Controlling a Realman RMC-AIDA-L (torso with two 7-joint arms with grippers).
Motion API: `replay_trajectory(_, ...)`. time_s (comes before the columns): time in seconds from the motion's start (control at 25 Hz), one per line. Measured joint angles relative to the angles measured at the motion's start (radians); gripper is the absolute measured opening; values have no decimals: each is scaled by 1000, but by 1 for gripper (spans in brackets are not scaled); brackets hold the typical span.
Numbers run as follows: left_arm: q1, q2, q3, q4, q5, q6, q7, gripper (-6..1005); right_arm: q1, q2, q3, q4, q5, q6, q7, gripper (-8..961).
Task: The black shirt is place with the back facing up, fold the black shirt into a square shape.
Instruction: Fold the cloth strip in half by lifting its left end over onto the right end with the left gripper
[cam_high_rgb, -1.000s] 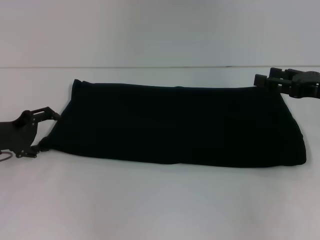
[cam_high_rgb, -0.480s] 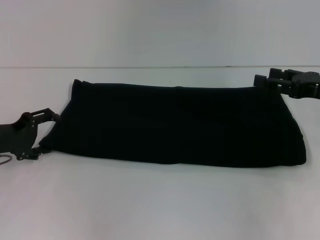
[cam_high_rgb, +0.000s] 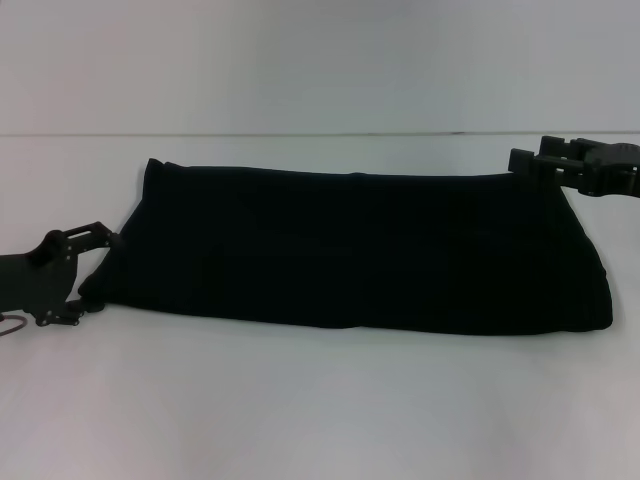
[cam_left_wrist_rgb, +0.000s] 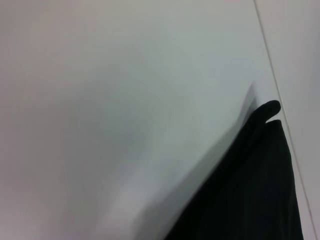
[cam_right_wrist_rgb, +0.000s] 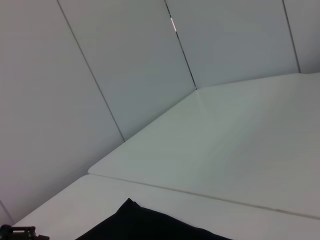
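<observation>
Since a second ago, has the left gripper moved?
Yes. The left gripper has slid slightly toward the front along the table, staying close to the black shirt's left edge.

— What do the robot's ends look like?
— The left gripper (cam_high_rgb: 95, 265) is matte black with linked bars and small pale screws; the right gripper (cam_high_rgb: 530, 163) is black and blocky.

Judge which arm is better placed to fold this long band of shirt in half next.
Probably left: the left gripper sits low against the end of the soft black cloth shirt, near its front corner. The right gripper is beside the far corner at the other end.
</observation>
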Motion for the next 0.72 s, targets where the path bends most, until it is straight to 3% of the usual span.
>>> replay_trajectory(0.72,0,-1,-4,-9,0,-28,0,948,6,0,0,0,0,13,0,808)
